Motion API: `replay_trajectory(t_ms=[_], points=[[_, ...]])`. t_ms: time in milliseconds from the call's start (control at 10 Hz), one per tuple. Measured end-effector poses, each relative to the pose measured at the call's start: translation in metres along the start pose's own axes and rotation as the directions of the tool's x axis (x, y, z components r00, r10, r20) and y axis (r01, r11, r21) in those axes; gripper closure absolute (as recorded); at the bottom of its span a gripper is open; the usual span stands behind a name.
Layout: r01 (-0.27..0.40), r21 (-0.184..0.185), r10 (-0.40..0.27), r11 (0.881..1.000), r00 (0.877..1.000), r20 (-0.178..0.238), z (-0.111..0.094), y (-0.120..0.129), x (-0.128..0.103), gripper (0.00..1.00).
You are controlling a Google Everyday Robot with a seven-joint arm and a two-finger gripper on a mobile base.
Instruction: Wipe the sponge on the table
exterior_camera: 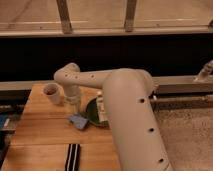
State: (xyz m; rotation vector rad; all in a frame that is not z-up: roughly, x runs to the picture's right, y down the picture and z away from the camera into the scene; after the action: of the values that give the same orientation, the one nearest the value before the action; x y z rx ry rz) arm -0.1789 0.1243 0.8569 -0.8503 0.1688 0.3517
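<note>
The sponge (pixel 78 122) is a small blue-grey pad lying on the light-brown wooden table (pixel 40 135), just left of a green bowl. My gripper (pixel 75 112) points straight down onto the sponge's top and is shut on it. The arm's thick white links sweep in from the lower right and hide the table's right side.
A green bowl (pixel 94 114) sits right beside the sponge, with a pale upright object (pixel 101 106) at it. A white cup (pixel 51 93) stands at the table's back left. A black strip with white stripes (pixel 73 156) lies near the front edge.
</note>
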Motion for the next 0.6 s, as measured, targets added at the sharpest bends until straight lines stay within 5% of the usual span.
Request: replay_trajectory(t_ms=[400, 600], points=[[0.067, -0.046, -0.064, 0.997, 0.997, 0.050, 0.004, -0.001, -0.055, 1.00], [0.131, -0.078, -0.126, 0.988, 0.990, 0.065, 0.002, 0.024, -0.074, 1.00]])
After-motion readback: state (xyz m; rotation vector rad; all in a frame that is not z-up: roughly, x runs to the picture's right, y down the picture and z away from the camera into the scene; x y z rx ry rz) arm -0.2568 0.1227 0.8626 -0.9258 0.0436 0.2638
